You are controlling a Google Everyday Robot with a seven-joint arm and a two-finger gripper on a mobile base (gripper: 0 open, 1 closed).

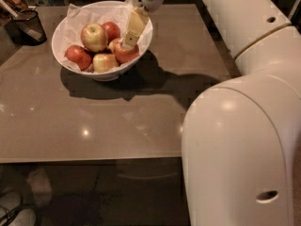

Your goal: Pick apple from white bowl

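The white bowl (63,27), lined with crumpled white paper, stands at the far left of the table and holds several apples. The apple (127,55), deep red with a yellowish patch, lies at the bowl's right side. My gripper (127,44) reaches down from above into the bowl and its tip sits on top of this apple. A big yellow-green apple (94,36) lies to the left of it, a pale yellowish one (104,62) in front, and two more red apples lie behind and at the left.
A small black mesh cup (29,26) stands at the far left edge, beside the bowl. The brown table (117,121) stretches toward me. My white arm (235,145) fills the right foreground.
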